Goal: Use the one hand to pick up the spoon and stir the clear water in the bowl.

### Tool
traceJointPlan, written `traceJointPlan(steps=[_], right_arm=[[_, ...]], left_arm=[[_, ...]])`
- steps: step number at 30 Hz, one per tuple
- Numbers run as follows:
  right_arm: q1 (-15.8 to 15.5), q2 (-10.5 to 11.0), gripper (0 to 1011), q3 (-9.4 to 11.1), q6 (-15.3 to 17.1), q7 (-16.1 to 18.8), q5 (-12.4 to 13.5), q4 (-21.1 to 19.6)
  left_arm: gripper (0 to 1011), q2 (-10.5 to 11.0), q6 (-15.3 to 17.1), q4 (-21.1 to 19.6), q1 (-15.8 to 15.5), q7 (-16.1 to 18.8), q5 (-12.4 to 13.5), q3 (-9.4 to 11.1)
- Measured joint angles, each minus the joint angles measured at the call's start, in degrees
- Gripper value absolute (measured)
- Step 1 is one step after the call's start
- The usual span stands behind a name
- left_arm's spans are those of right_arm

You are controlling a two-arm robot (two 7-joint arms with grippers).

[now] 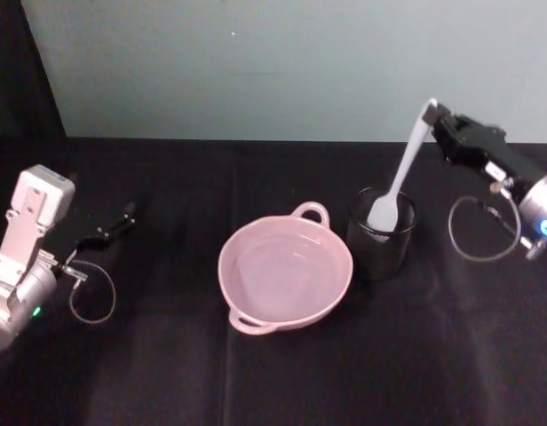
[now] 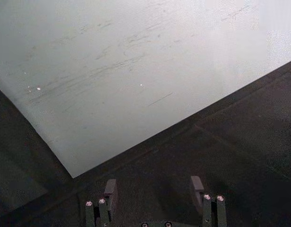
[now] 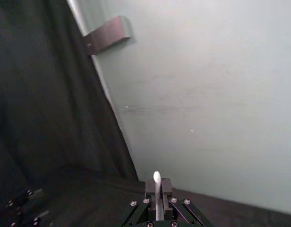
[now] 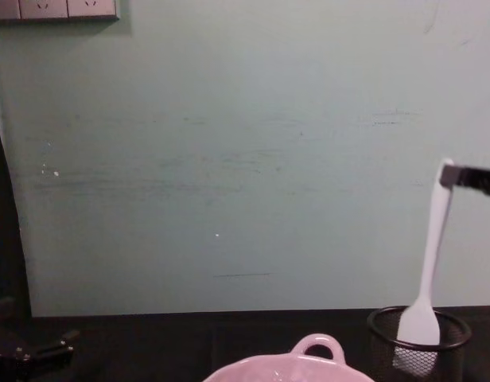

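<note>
The white spoon (image 1: 400, 176) stands tilted with its wide end inside a black wire-mesh cup (image 1: 380, 235). My right gripper (image 1: 437, 116) is shut on the top end of the handle, above and to the right of the cup. In the right wrist view the handle tip (image 3: 157, 185) sticks up between the closed fingers. From the chest view the spoon (image 4: 430, 263) hangs from the right gripper (image 4: 458, 176) down into the cup (image 4: 420, 344). The pale pink bowl (image 1: 247, 293) sits left of the cup at the table's middle. My left gripper (image 1: 127, 213) rests open at the far left.
A black cloth covers the table (image 1: 407, 355), and a pale green wall (image 1: 291, 62) runs behind it. The bowl's far loop handle (image 1: 311, 211) points toward the wall. A grey cable (image 1: 479, 232) loops under the right wrist. Open cloth lies in front of the bowl.
</note>
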Motion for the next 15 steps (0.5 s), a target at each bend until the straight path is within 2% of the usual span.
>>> traceJointPlan(steps=[7, 15], right_arm=[[2.37, 2.94, 84, -0.53, 4.83, -0.02, -2.91, -5.74], [3.33, 5.42, 85, -0.04, 8.84, -0.02, -2.74, -10.71]], left_arm=[[1011, 0.0, 0.0, 0.0, 0.0, 0.0, 0.0, 0.0], [1011, 0.0, 0.0, 0.0, 0.0, 0.0, 0.0, 0.0]])
